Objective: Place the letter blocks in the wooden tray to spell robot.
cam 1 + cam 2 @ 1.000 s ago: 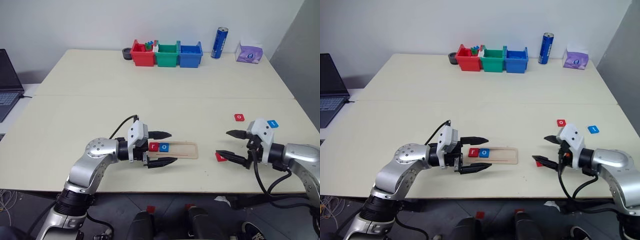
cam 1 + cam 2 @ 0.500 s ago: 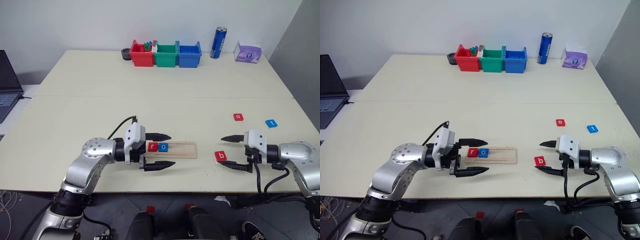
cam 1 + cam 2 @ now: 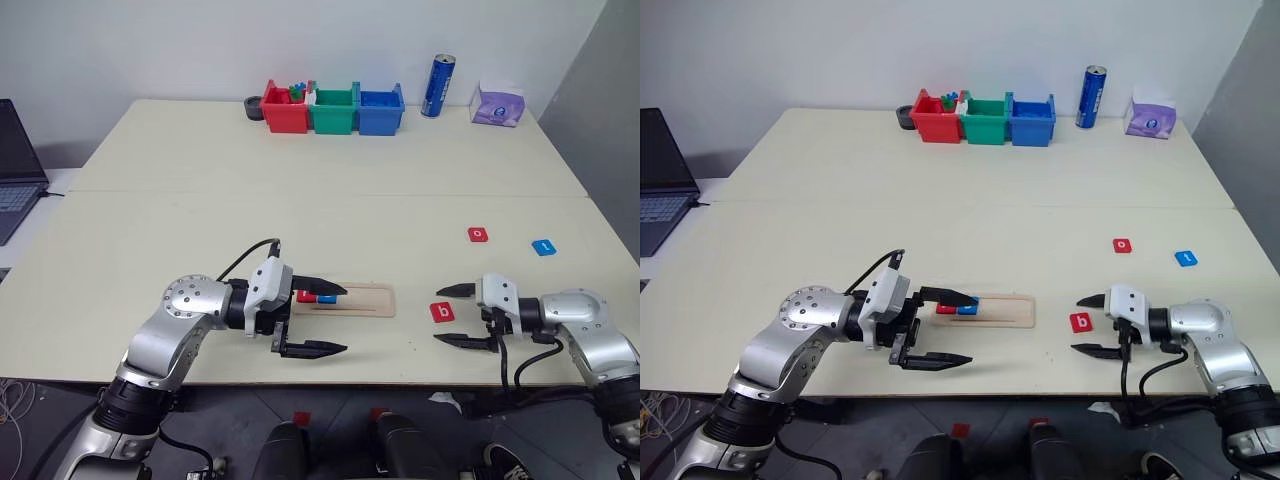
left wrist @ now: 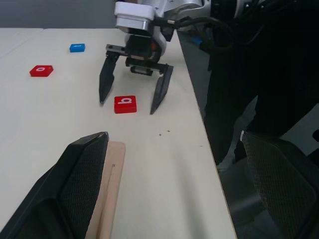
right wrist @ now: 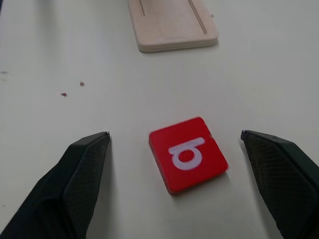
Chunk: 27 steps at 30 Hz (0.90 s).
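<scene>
The left arm reaches in from the lower left of the frame, its left gripper (image 3: 328, 319) pointing right with black fingers spread wide. At the lower right, the right gripper (image 3: 457, 316) lies low, pointing left, its fingers equally wide apart

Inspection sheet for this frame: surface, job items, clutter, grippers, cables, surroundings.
Surface: pale table, a seam running across it.
Job's things: wooden tray holds a red and a blue block at its left end, partly hidden by a finger; red b block, red o block and blue block loose on the table.
Clutter: red bin, green bin, blue bin, can, tissue pack, dark roll along the far edge.
Grippers: left gripper open at the tray's left end; right gripper open, straddling the b block, not touching.
Cables: black cable looped over left wrist.
Surroundings: laptop at left, white wall.
</scene>
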Motion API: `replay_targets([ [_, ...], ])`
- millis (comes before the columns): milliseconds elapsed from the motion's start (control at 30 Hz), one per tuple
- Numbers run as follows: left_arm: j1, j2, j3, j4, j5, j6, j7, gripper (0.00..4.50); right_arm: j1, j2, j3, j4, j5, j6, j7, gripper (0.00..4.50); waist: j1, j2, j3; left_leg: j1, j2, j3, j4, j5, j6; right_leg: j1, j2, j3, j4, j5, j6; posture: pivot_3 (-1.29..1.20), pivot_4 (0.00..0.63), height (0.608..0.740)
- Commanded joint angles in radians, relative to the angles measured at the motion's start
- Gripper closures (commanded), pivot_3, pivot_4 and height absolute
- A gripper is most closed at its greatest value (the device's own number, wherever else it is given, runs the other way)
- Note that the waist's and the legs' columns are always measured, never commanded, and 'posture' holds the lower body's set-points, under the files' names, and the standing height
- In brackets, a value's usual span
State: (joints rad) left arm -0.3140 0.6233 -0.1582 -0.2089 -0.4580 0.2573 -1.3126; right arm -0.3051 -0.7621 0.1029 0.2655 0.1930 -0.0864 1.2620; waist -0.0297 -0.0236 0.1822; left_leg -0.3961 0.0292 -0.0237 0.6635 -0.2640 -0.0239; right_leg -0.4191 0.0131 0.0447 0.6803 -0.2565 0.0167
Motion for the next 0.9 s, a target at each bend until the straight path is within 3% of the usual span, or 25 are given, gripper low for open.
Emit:
replay_targets([
  [33, -0.009, 0.006, -0.007, -0.021, 0.003, -0.033, -0.020, 0.00, -0.025, 0.002, -0.005, 0.037, -0.010, -0.043, 0.013, 0.01, 0.000, 0.000, 0.000, 0.000, 0.000, 0.000, 0.000, 0.000, 0.000, 0.000, 0.000, 0.000, 0.000, 0.000, 0.000, 0.00, 0.150, 0.740],
  [200, -0.019, 0.012, -0.001, -0.008, 0.005, -0.039, -0.031, 0.00, -0.028, 0.015, 0.006, 0.048, -0.014, -0.054, 0.016, 0.01, 0.000, 0.000, 0.000, 0.000, 0.000, 0.000, 0.000, 0.000, 0.000, 0.000, 0.000, 0.000, 0.000, 0.000, 0.000, 0.00, 0.150, 0.740],
  [267, -0.029, 0.013, 0.003, -0.002, 0.008, -0.038, -0.028, 0.00, -0.026, 0.022, 0.011, 0.053, -0.015, -0.062, 0.021, 0.37, 0.000, 0.000, 0.000, 0.001, 0.000, 0.000, 0.000, 0.000, 0.000, 0.001, 0.000, 0.000, 0.000, 0.000, 0.000, 0.00, 0.150, 0.740],
  [533, -0.034, 0.023, 0.012, 0.008, 0.011, -0.041, -0.031, 0.00, -0.029, 0.041, 0.019, 0.070, -0.024, -0.083, 0.031, 2.94, -0.001, 0.000, 0.000, 0.008, 0.000, 0.000, 0.000, 0.000, 0.000, 0.007, 0.000, 0.000, 0.000, 0.000, 0.000, 0.00, 0.150, 0.740],
  [700, -0.027, 0.030, 0.025, 0.015, 0.011, -0.047, -0.021, 0.00, -0.041, 0.032, 0.010, 0.023, -0.004, -0.050, 0.036, 3.05, -0.001, 0.000, 0.000, 0.011, 0.000, 0.000, 0.000, 0.000, 0.000, 0.010, 0.000, 0.000, 0.000, -0.001, 0.000, 0.00, 0.150, 0.740],
  [900, -0.007, 0.082, 0.107, 0.075, 0.015, -0.080, -0.005, 0.00, -0.115, 0.099, 0.021, -0.248, 0.083, 0.232, -0.047, 3.05, -0.011, 0.001, 0.001, 0.012, 0.001, 0.000, -0.001, 0.000, 0.000, 0.010, 0.001, 0.001, 0.001, -0.001, 0.000, 0.00, 0.150, 0.740],
])
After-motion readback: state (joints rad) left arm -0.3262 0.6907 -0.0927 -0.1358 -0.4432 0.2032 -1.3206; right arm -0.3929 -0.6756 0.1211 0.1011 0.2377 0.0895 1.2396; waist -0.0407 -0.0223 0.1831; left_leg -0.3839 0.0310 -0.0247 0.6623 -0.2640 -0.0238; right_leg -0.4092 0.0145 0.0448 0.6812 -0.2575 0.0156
